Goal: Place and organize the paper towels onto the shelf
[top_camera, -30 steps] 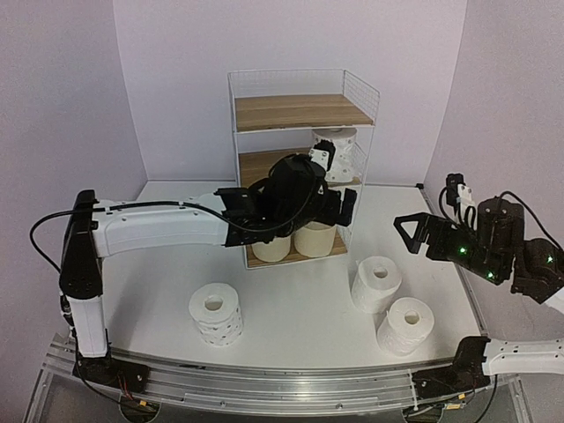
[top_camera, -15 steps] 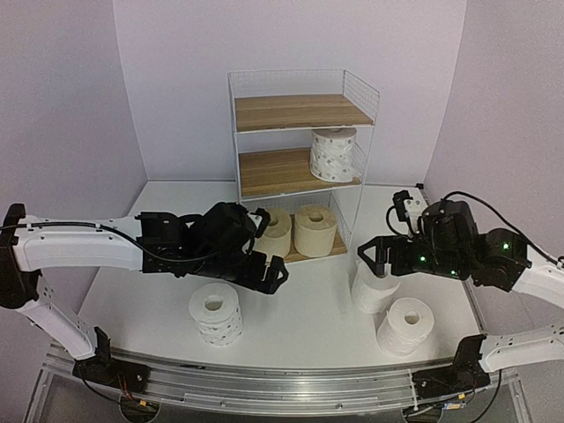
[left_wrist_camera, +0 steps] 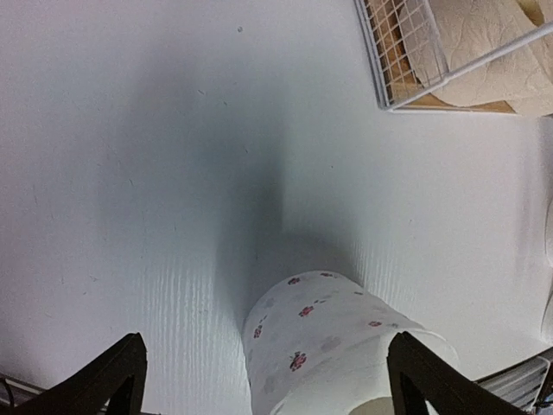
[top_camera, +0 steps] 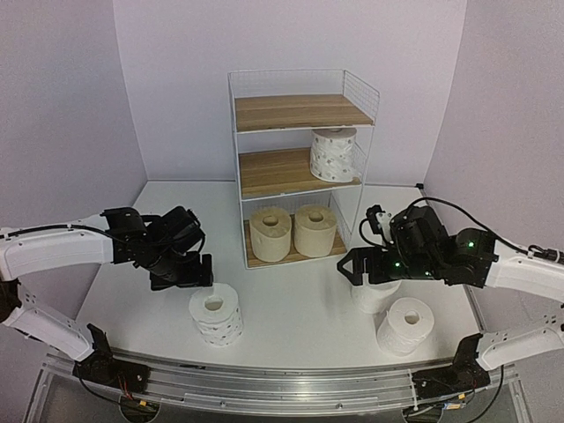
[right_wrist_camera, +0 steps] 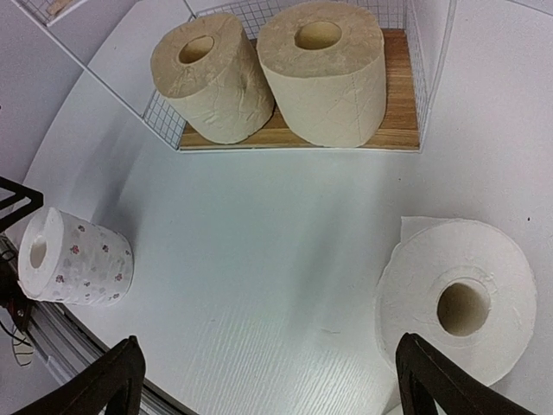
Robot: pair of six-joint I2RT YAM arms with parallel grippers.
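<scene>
While the left gripper (left_wrist_camera: 268,373) hung spread wide over the dotted roll (left_wrist_camera: 328,341), the right gripper (right_wrist_camera: 275,373) was spread too, near a plain roll (right_wrist_camera: 458,298).

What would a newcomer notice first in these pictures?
The tall wire shelf at the back holds two beige rolls on its bottom board and a dotted roll on the middle one. Three more rolls stand on the table, the open left gripper and right gripper near them.
</scene>
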